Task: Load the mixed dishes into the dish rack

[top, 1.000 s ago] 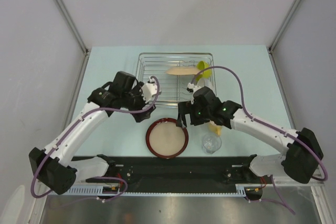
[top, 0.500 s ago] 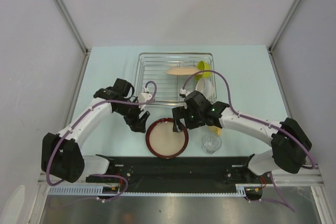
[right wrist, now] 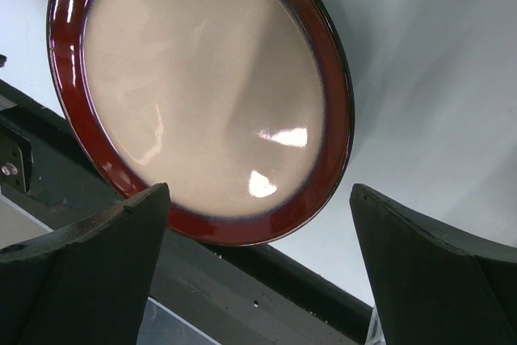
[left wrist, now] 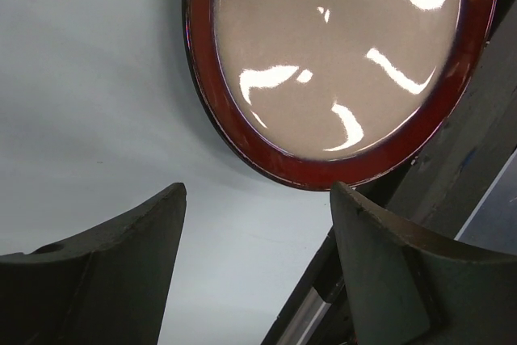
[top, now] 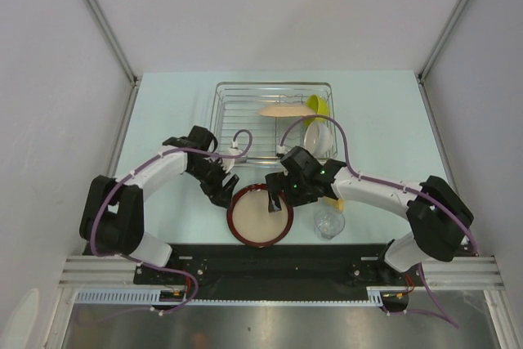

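The dark-red-rimmed tan plate lies flat on the table in front of the dish rack. It also shows in the left wrist view and the right wrist view. My left gripper is open and empty at the plate's left rim. My right gripper is open and empty just over the plate's far part. The rack holds the tan leaf-patterned plate, the lime-green bowl and the white bowl. The clear glass stands right of the red-rimmed plate. The yellow mug is mostly hidden under my right arm.
A black rail runs along the table's near edge, close in front of the plate and the glass. Grey walls close in the table on the left, back and right.
Both grippers have come down and toward the near edge, from beside the rack to the red-rimmed plate. The left one moved to its rim, the right one over it.
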